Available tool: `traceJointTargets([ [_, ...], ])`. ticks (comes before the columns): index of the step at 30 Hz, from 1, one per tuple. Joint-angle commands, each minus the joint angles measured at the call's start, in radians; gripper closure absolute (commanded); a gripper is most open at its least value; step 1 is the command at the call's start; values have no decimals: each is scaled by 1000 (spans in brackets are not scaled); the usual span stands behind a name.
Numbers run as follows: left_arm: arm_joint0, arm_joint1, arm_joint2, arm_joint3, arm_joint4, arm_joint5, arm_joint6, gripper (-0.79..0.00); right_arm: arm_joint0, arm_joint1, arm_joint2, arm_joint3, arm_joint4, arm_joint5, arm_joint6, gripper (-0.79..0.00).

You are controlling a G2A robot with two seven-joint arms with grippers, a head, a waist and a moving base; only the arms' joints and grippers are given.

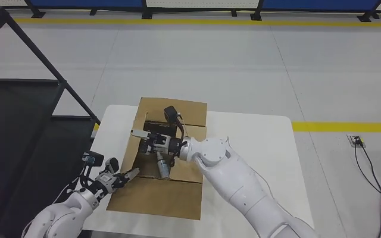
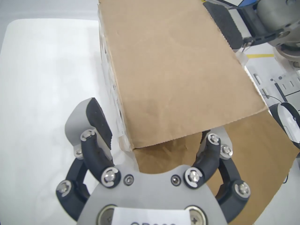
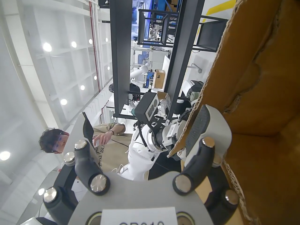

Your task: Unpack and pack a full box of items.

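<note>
I'm working in a robotics lab: yellow floor tape (image 1: 238, 22), blue partitions (image 1: 83, 3), and black racking (image 3: 119, 47) beyond my right gripper (image 3: 144, 115).

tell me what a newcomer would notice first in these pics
The big cardboard box, flaps partly open, sits in the middle of the white table and catches the eye first. The right gripper is over the box's opening, open, with a flap edge close against one finger. The left gripper is also open, at the box's near corner by the table's edge.
</note>
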Motion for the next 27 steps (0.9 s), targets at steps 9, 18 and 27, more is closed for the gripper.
traceJointTargets([
  [9, 56, -2, -82, -14, -106, 39, 66, -785, -10, 5, 16, -21, -70, -91, -6, -785],
  [18, 74, 0, -169, 17, -160, 77, 63, -785, -122, 77, 157, -230, -222, -141, -57, -785],
  [27, 59, 2, -198, 38, -183, 81, 43, -785, -257, 138, 287, -463, -357, 47, -67, -785],
])
